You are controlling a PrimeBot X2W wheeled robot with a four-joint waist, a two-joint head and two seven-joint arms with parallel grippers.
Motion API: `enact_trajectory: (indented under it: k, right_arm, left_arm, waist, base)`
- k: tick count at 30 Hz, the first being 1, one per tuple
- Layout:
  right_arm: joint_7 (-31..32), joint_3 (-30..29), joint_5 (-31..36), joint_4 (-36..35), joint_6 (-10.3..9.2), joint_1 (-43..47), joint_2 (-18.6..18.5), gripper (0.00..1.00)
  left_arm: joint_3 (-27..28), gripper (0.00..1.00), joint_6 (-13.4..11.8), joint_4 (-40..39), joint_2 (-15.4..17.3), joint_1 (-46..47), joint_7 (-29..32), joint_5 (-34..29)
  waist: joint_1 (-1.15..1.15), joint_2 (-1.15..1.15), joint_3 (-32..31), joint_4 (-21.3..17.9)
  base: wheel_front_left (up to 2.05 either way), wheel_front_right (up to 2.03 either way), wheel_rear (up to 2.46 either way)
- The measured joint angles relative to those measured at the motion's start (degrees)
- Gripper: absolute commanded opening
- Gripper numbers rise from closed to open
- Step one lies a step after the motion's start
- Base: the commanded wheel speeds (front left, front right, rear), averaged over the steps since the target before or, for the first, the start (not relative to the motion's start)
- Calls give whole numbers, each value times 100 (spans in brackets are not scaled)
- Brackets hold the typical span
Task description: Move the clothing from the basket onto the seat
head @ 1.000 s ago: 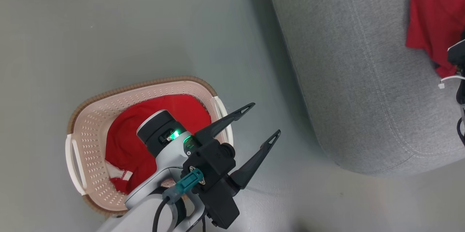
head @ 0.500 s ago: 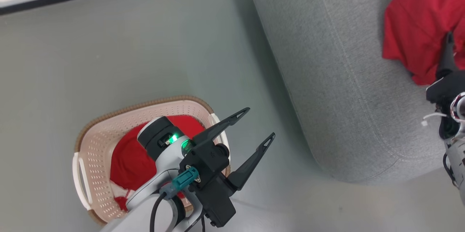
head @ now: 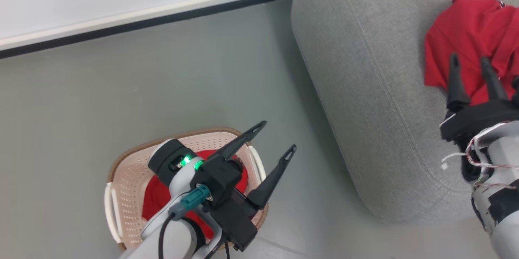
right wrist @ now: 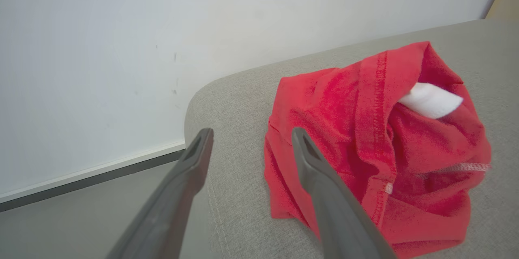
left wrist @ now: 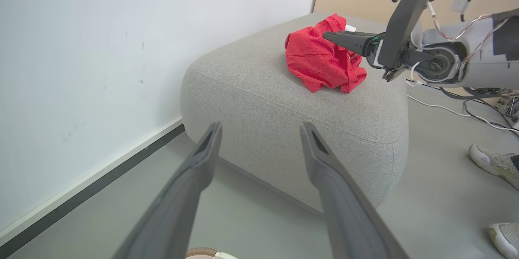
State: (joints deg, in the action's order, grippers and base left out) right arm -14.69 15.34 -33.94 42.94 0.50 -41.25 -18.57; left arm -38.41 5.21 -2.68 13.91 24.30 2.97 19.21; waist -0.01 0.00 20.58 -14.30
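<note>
One red garment [head: 470, 40] lies crumpled on the grey sofa [head: 365, 88], a white patch showing in its folds [right wrist: 429, 99]. My right gripper [head: 468, 58] is open, its fingers over the garment's near edge and holding nothing; in the right wrist view [right wrist: 251, 131] the cloth sits just right of the fingers. More red clothing [head: 153, 206] lies in the cream basket [head: 129, 178] on the floor, partly hidden by my left arm. My left gripper [head: 277, 135] hangs open and empty above the basket's right rim, pointing at the sofa [left wrist: 284, 101].
A white wall with a dark baseboard [head: 142, 24] runs behind the grey floor. A person's shoes [left wrist: 492, 163] and loose cables [left wrist: 446, 109] are on the floor right of the sofa. The floor between basket and sofa is bare.
The head camera has tilted up, bringing the wall into view. My right gripper now shows both fingers, open over the garment on the sofa. The left arm keeps its pose over the basket.
</note>
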Motion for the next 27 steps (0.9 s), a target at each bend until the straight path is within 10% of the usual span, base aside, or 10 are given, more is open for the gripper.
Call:
enact_trajectory:
  k: [27]
  right_arm:
    - [-1,459,888,-2564,-506,1960,367,100]
  left_arm:
    - [995,100,-835,706,-94,-855,-581,567]
  waist:
    - [0,0,-974,1027]
  base:
    - [0,0,0]
